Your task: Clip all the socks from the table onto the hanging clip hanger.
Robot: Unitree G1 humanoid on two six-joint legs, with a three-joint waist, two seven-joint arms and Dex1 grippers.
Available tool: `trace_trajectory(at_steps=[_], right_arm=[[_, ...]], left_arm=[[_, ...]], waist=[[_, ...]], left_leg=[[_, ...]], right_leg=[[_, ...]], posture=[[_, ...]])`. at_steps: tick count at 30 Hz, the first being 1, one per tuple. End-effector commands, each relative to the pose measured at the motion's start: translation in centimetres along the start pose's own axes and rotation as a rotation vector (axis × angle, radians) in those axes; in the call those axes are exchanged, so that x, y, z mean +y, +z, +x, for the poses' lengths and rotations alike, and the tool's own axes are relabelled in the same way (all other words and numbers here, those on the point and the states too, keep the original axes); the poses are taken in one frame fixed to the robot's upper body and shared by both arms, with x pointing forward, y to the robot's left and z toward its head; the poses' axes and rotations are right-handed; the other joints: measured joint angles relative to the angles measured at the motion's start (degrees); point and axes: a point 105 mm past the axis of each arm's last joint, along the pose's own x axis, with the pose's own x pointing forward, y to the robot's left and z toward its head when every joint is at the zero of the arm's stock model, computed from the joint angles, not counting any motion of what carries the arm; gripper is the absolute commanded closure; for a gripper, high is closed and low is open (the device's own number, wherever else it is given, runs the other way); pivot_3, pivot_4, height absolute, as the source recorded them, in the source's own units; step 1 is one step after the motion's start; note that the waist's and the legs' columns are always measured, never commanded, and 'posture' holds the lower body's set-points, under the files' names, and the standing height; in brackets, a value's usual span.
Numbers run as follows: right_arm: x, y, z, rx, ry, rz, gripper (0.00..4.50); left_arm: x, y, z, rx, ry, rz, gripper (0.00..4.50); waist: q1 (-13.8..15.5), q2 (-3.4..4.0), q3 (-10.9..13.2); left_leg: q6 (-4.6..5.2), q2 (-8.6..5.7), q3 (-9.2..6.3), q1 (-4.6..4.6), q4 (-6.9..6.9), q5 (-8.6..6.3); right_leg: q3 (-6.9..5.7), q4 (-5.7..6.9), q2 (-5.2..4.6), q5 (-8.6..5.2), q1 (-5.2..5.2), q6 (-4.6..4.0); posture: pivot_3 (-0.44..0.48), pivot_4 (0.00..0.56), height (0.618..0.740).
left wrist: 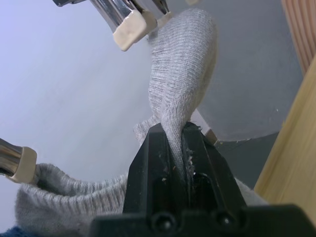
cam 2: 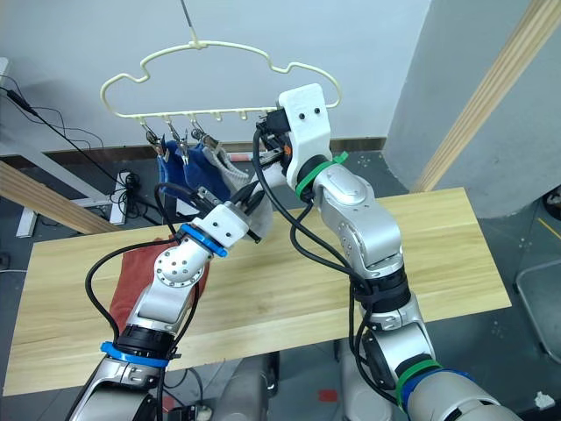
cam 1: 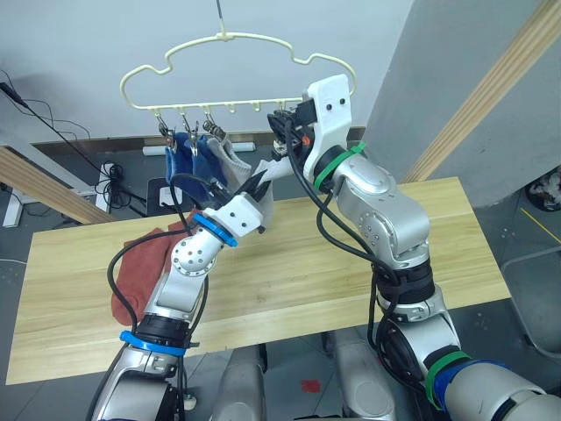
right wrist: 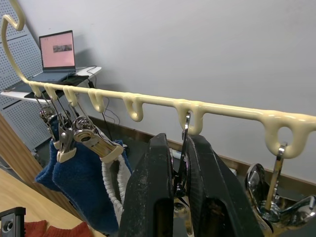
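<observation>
- Past my right wrist I see an open laptop (right wrist: pixel 57 49) with a pink screen. It sits on a white shelf (right wrist: pixel 29 89).
- Black cables (cam 1: pixel 61 132) lie along the floor by the pale wall (cam 1: pixel 79 53).
- A white power strip (cam 1: pixel 110 171) lies on the floor.
- Two slanted wooden beams (cam 1: pixel 491 92) stand at the sides.

No readable text, labels or numbers anywhere.

Under the clip hanger (cam 1: pixel 237 66), hung blue socks (cam 1: pixel 195 158) and a grey sock (cam 1: pixel 235 162) crowd the left clips. The desk (cam 1: pixel 456 254) right of the arms lies open; red socks (cam 1: pixel 145 263) cover its left.
</observation>
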Motion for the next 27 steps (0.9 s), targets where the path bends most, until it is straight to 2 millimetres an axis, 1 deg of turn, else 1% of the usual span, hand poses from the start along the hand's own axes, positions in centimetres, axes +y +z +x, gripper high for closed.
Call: trace_trajectory(at_steps=[1,15,25,26,27], right_arm=[[1.2,1.6,-0.3,-0.067,0.047,-0.001,4.44],[1.2,1.2,-0.2,-0.052,0.051,0.006,4.44],[1.3,1.1,-0.3,-0.052,0.056,0.026,4.44],[1.3,1.2,-0.3,-0.055,0.057,0.031,3.69],[1.3,1.2,-0.3,-0.055,0.055,0.036,3.4]], left_arm=[[0.7,0.8,0.1,-0.033,0.027,-0.017,4.5],[0.9,2.0,1.0,-0.076,0.052,-0.074,4.5],[1.1,2.1,1.1,-0.082,0.059,-0.09,4.5],[1.1,2.1,1.1,-0.082,0.059,-0.092,4.5],[1.1,2.1,1.1,-0.08,0.059,-0.095,4.5]], waist=[[0.0,0.0,0.0],[0.0,0.0,0.0],[0.0,0.0,0.0],[0.0,0.0,0.0],[0.0,0.0,0.0]], left_leg=[[0.0,0.0,0.0,0.0,0.0,0.0],[0.0,-0.01,0.0,0.0,0.0,0.0],[0.0,-0.01,0.0,-0.01,0.0,0.0],[0.0,-0.01,0.0,-0.01,0.0,0.0],[0.0,-0.01,0.0,-0.01,0.0,0.0]], right_leg=[[0.0,0.0,0.0,0.0,0.0,0.0],[0.0,0.0,0.0,0.0,0.0,0.0],[0.0,0.0,0.0,0.0,0.0,0.0],[0.0,0.0,0.0,0.0,0.0,0.0],[0.0,0.0,0.0,0.0,0.0,0.0]], posture=[[-0.156,0.375,0.74],[-0.15,0.376,0.74],[-0.147,0.375,0.74],[-0.148,0.375,0.74],[-0.149,0.375,0.74]])
